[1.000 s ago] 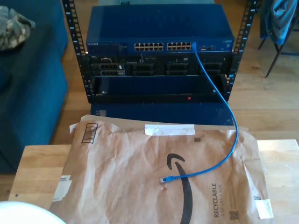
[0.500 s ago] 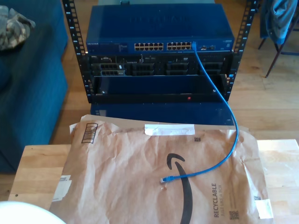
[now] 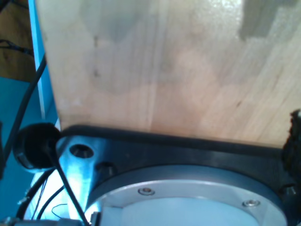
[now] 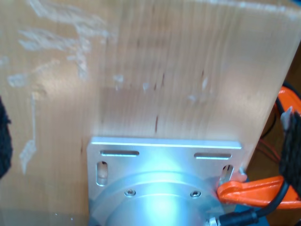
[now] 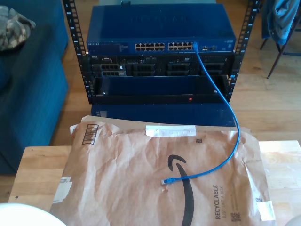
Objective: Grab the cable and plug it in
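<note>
The cable (image 5: pixel 230 117) is thin and bright blue. One end is plugged into a port (image 5: pixel 194 45) at the right of the blue switch (image 5: pixel 113 47) in the exterior view. From there it hangs down onto the table, and its free plug (image 5: pixel 165 181) lies on a brown paper mailer (image 5: pixel 122 174). My second gripper (image 4: pixel 148 141) points down at bare wood, with dark blurred fingertips (image 4: pixel 3 136) at opposite edges of its view, far apart and holding nothing. A single dark fingertip (image 3: pixel 295 136) of my first gripper shows over the wood.
The switch sits in a black rack (image 5: pixel 70 28) beyond the wooden table (image 5: pixel 37 165). A blue sofa (image 5: pixel 28 94) stands on the exterior view's left. An orange clamp (image 4: pixel 254 193) and metal base plate (image 4: pixel 164 155) sit at the table edge. A white rounded arm part (image 5: pixel 23 216) shows near the front.
The cable and mailer have not moved. A small pale shape has come in at the bottom right corner of the exterior view.
</note>
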{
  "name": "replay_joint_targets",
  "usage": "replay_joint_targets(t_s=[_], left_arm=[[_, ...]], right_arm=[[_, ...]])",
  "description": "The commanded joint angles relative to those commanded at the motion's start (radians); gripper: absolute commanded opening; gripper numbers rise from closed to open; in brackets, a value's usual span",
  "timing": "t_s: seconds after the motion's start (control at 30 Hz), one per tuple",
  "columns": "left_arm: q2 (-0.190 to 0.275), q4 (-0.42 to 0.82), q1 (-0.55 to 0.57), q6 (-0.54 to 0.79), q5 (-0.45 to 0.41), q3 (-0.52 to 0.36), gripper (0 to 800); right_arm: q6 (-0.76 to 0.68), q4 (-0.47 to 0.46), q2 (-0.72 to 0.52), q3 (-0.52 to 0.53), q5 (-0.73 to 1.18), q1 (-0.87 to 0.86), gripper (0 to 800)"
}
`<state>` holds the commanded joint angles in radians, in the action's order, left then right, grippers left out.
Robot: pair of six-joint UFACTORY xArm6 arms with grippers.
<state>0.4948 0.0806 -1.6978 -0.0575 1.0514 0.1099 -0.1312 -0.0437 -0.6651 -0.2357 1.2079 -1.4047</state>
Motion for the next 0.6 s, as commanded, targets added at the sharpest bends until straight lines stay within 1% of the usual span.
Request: replay_joint_targets(t_s=[0.07,0.2,0.33,0.47,0.6], left_arm=[[0.000,0.000,0.000,0.000,0.000,0.000,800],[-0.002,0.000,0.000,0.000,0.000,0.000,800],[0.000,0.000,0.000,0.000,0.000,0.000,800],[0.000,0.000,0.000,0.000,0.000,0.000,800],[0.000,0.000,0.000,0.000,0.000,0.000,800]], right_arm=[[0.000,-0.003,-0.002,0.018,-0.008,-0.003,797],[-0.002,-0.043,-0.002,0.081,-0.094,-0.014,797],[0.000,-0.041,-0.002,0.133,-0.163,-0.012,797],[0.002,-0.038,0.003,0.203,-0.293,-0.011,797],[0.000,-0.040,-0.002,0.224,-0.331,-0.012,797]])
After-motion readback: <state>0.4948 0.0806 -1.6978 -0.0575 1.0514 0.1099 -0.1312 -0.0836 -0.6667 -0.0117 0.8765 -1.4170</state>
